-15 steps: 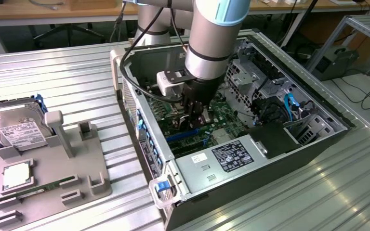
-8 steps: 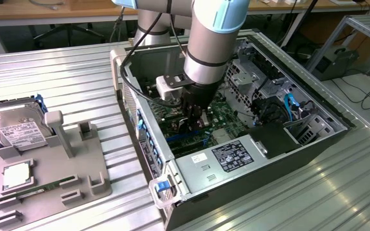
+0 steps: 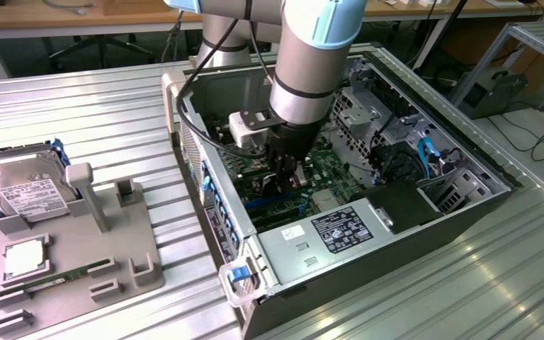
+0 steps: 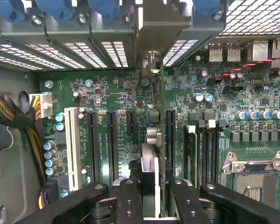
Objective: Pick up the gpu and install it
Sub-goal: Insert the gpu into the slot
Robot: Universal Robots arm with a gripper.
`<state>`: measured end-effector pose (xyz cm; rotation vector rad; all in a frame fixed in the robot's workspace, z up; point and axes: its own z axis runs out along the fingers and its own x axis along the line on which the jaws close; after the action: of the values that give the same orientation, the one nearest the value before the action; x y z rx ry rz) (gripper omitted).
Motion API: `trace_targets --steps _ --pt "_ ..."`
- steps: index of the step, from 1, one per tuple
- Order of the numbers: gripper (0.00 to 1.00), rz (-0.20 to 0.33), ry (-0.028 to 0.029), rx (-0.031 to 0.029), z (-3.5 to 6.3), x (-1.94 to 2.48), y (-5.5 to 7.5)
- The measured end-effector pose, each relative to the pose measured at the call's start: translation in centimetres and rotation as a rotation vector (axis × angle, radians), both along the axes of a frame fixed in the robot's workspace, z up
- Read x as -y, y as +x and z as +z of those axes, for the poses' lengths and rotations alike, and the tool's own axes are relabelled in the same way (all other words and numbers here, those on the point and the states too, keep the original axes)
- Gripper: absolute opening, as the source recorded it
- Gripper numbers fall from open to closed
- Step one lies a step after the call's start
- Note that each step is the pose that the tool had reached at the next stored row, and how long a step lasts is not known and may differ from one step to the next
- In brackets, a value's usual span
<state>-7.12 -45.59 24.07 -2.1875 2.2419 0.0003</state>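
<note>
**Claw holds the card over the board**

We see the claw (image 4: 148, 196) deep inside the open computer case (image 3: 442, 234), its two black fingers (image 4: 129, 200) partly closed and clamped on the graphics card (image 4: 149, 154). The card stands edge-on between them, right above the green motherboard (image 4: 112, 93), in line with the row of long black slots (image 4: 111, 140). Its metal end bracket (image 4: 149, 60) reaches the case's rear wall. Whether the card is fully seated, we cannot tell.
</note>
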Motion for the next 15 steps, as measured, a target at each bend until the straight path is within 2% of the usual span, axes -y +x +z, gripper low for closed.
trace_targets --steps 6,12,15 --pt "0.28 0.000 0.0002 0.0001 -0.25 0.00 -0.1" --pt "0.28 0.000 0.0042 0.0000 -0.81 0.00 -0.1" --pt "0.28 0.000 0.0044 -0.0003 -1.10 0.02 -0.1"
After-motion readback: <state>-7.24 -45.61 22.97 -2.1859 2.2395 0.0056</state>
